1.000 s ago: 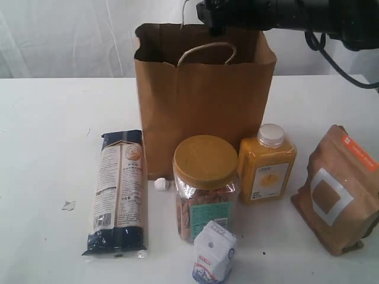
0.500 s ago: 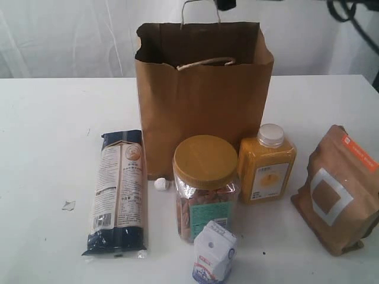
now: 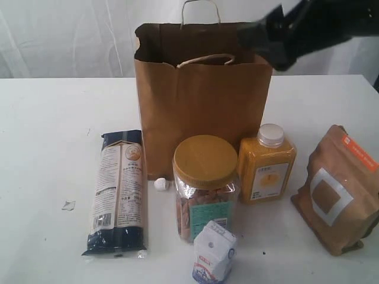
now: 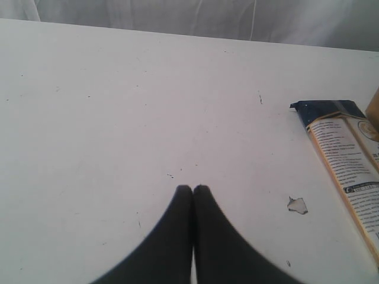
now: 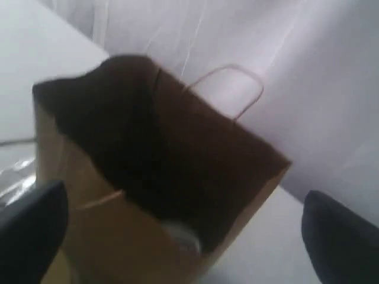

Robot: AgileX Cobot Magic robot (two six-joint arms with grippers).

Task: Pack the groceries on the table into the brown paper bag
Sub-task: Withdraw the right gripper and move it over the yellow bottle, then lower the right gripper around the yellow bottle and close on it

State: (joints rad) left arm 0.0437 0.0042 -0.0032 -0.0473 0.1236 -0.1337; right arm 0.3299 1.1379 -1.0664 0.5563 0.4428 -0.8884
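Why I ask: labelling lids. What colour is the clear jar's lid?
Tan, mustard-like; the exterior view shows the lid best.

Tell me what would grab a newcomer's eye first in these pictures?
The tall brown paper bag stands open at the back middle of the white table and dominates the scene. Groceries crowd in front of it, chiefly a tan-lidded clear jar and an orange-yellow bottle, with a kraft pouch at far right. A blurred dark right gripper, jaws wide open, hangs by the bag's upper right corner.
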